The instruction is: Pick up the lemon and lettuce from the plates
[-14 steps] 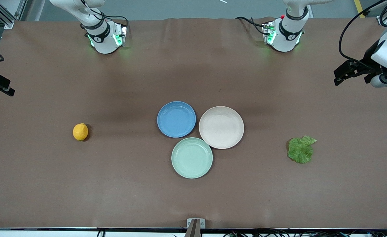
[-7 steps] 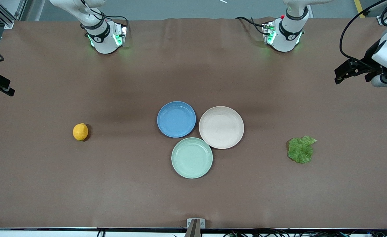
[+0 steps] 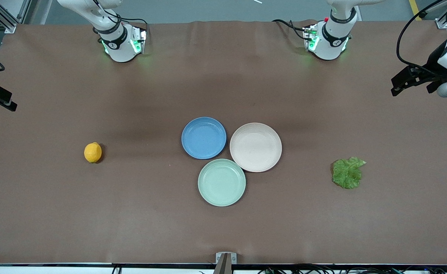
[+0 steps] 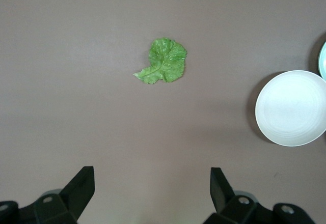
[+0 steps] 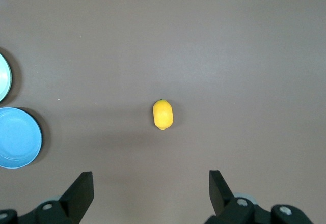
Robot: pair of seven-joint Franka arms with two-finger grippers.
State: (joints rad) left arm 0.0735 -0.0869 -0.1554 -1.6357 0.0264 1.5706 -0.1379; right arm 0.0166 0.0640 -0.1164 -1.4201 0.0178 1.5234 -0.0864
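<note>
The lemon (image 3: 93, 152) lies on the brown table toward the right arm's end, on no plate; it also shows in the right wrist view (image 5: 163, 114). The lettuce (image 3: 347, 173) lies flat on the table toward the left arm's end, and shows in the left wrist view (image 4: 163, 61). The blue plate (image 3: 204, 137) and the beige-pink plate (image 3: 255, 147) sit side by side mid-table, both empty. My left gripper (image 3: 398, 82) (image 4: 151, 175) is open and empty, high over the table's end. My right gripper (image 3: 2, 99) (image 5: 151, 175) is open and empty, high over the other end.
A pale mint-green plate (image 3: 221, 182) sits empty just nearer the front camera than the other two and touches them. The two arm bases (image 3: 120, 42) (image 3: 328, 38) stand at the table's back edge. A small bracket (image 3: 225, 258) is at the near edge.
My left gripper has drifted a little farther out toward its end of the table. The right gripper, the lemon, the lettuce and the plates have not moved.
</note>
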